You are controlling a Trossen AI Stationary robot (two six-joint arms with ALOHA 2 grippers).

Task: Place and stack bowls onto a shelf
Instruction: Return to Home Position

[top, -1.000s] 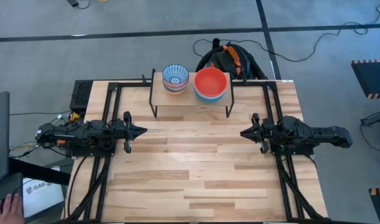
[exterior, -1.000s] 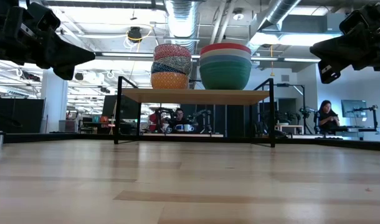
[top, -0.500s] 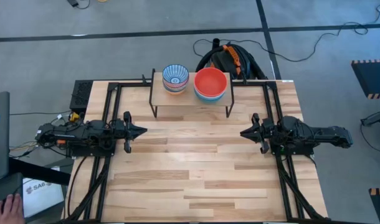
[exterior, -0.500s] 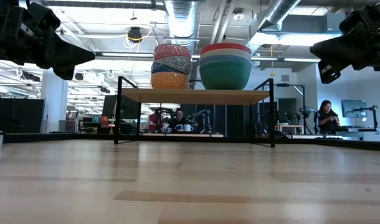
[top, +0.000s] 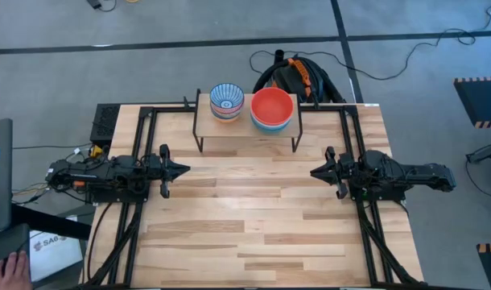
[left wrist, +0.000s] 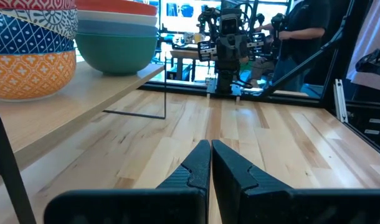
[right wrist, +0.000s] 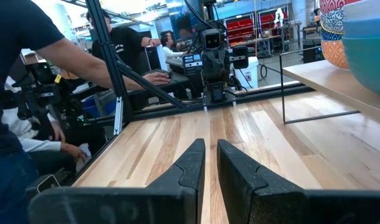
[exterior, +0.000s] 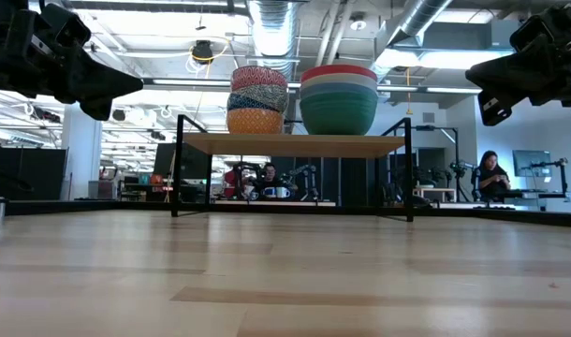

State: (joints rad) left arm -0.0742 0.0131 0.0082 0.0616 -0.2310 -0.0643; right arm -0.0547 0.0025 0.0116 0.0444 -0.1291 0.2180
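Note:
The shelf stands near the table's far edge on thin black legs, and two stacks of bowls rest on its board. The left stack is of patterned bowls with a blue-and-white one on top; in the low view its lowest bowl is orange patterned. The right stack has a red bowl on top and a green one lowest. My left gripper hovers shut over the table's left side, pointing right. My right gripper hovers slightly open over the right side, pointing left. Both hold nothing.
Bare slatted tabletop lies between and in front of the arms. Black frame rails run along both sides. A dark backpack lies on the floor behind the table. A person's hand shows at the near left; people stand beyond the table.

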